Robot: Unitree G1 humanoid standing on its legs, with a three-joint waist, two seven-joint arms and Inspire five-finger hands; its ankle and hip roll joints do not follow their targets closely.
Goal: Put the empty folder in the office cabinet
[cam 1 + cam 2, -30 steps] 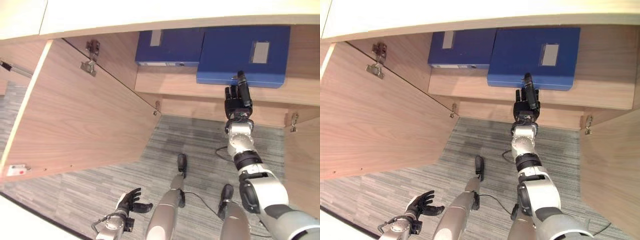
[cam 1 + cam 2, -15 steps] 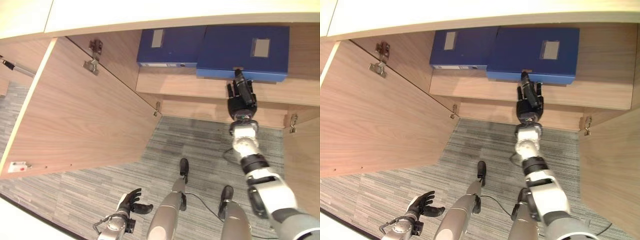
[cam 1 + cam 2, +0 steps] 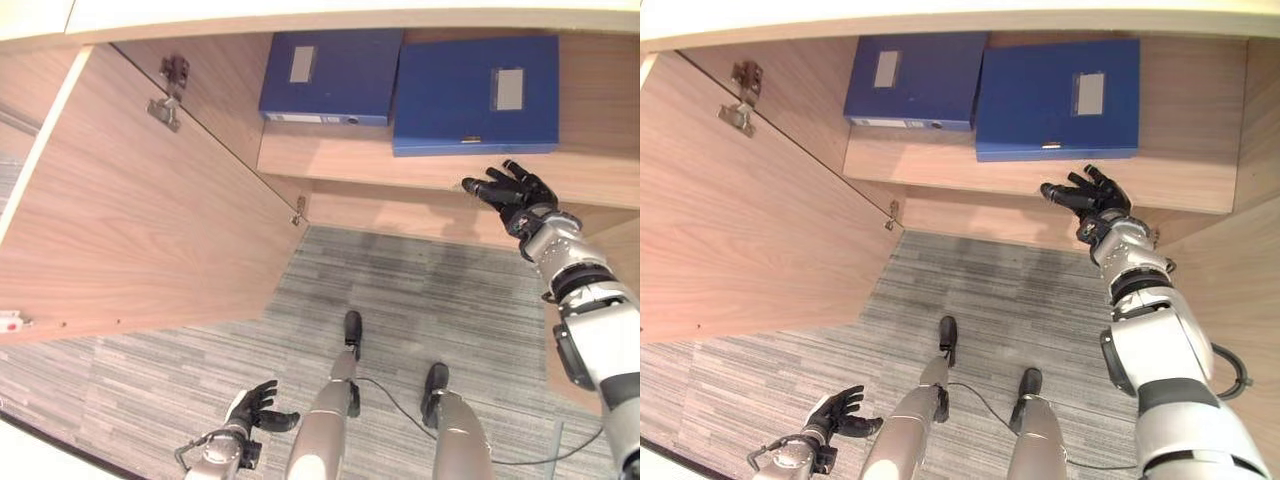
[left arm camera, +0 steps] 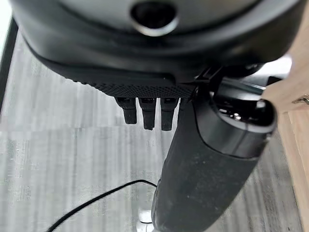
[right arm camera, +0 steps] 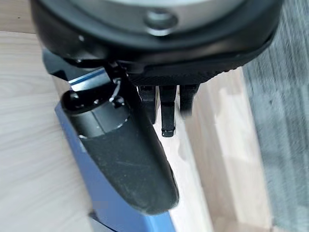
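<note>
Two blue folders (image 3: pixel 331 75) (image 3: pixel 475 95) in one cabinet (image 3: pixel 150 230).

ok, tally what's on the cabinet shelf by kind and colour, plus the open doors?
Blue box folders lying flat on the wooden cabinet shelf: 2, the left blue folder and the right blue folder
Open wooden cabinet doors: 2, the left door and the right door
Total: 4
</note>
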